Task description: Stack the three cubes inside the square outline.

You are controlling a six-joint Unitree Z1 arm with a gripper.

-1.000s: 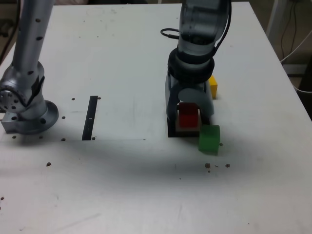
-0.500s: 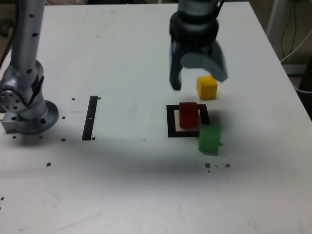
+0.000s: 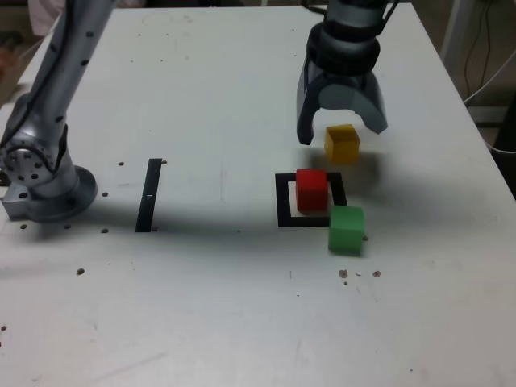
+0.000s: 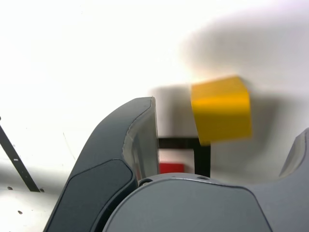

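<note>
The red cube (image 3: 311, 189) sits inside the black square outline (image 3: 284, 201). A green cube (image 3: 346, 229) rests on the table just outside the outline's front right corner. The yellow cube (image 3: 342, 143) lies beyond the outline. My gripper (image 3: 341, 129) hangs open above the yellow cube, its jaws spread to either side and nothing between them. In the wrist view the yellow cube (image 4: 221, 109) lies between the two fingers (image 4: 140, 140), with the red cube (image 4: 171, 167) and the outline (image 4: 202, 154) partly hidden behind the gripper body.
A straight black strip (image 3: 149, 194) lies on the white table (image 3: 201, 306) at the exterior view's left. The arm's grey base (image 3: 40, 173) stands at the far left edge. Small dark specks dot the table surface.
My gripper has let go of the red cube inside the outline, opened wide, risen and moved back over the yellow cube.
</note>
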